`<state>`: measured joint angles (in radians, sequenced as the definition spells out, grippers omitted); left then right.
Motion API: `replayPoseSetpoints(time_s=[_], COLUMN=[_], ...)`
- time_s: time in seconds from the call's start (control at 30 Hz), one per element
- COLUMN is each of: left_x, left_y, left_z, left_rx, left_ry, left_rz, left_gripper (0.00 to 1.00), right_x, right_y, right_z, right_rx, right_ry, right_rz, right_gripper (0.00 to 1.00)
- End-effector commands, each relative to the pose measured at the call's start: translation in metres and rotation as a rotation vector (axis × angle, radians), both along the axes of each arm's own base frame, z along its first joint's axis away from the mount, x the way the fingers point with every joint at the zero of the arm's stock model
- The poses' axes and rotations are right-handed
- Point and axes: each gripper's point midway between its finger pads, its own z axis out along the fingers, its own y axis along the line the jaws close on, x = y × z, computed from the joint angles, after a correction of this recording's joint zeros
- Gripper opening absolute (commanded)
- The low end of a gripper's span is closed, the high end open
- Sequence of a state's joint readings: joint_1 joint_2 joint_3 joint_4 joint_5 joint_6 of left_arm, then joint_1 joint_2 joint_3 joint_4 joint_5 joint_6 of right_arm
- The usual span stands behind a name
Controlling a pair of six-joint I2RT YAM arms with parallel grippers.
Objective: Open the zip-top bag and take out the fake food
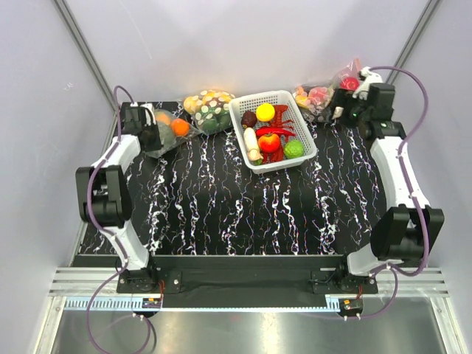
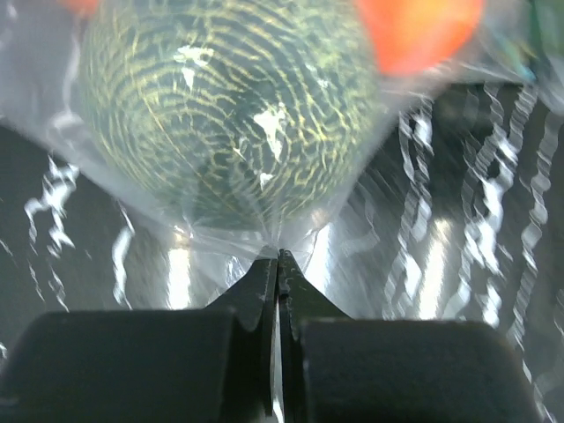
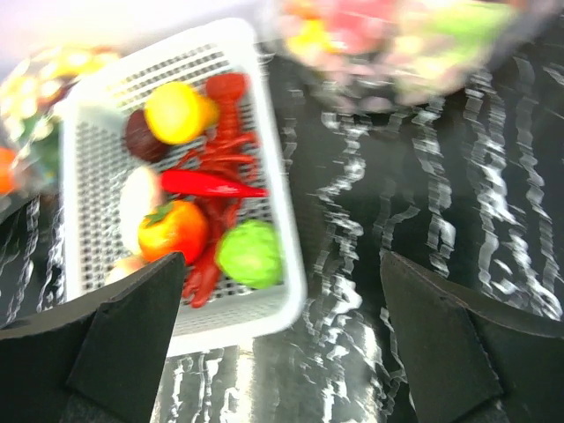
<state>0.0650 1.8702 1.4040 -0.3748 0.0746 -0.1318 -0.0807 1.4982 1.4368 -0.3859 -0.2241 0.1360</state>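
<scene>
Clear zip-top bag [image 2: 220, 236] edge clamped in left claw [image 2: 278, 257], right claw [image 3: 282, 257] apart above black marbled worktop [image 3: 361, 291], white basket [image 3: 296, 291] rim at its left.

A white basket [image 1: 293, 110] at the back of the black marbled table [image 1: 243, 214] holds a yellow fruit [image 1: 265, 112], red chillies [image 1: 274, 130], a white radish [image 1: 252, 142] and a lime-green ball [image 1: 293, 149], with a bag of spotted pieces [image 1: 209, 109] just left of it and a bag of red and pink pieces [image 1: 323, 94] to its right.
</scene>
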Motion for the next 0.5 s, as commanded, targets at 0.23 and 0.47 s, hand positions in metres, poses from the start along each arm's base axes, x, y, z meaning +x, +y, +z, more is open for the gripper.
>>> replayPoseSetpoints(time_s=[0.23, 0.47], left_x=[-0.085, -0.138], left_y=[-0.04, -0.038], left_z=[0.03, 0.039], left_rx=[-0.181, -0.164], left_ry=[-0.051, -0.057], left_rz=[-0.073, -0.03], left_gripper=[0.0, 0.0], right_x=[0.009, -0.017], right_y=[0.157, 0.235], right_z=[0.019, -0.003], right_rx=[0.146, 0.218], right_ry=[-0.036, 0.068], right_rz=[0.462, 0.687], right_gripper=[0.99, 0.99])
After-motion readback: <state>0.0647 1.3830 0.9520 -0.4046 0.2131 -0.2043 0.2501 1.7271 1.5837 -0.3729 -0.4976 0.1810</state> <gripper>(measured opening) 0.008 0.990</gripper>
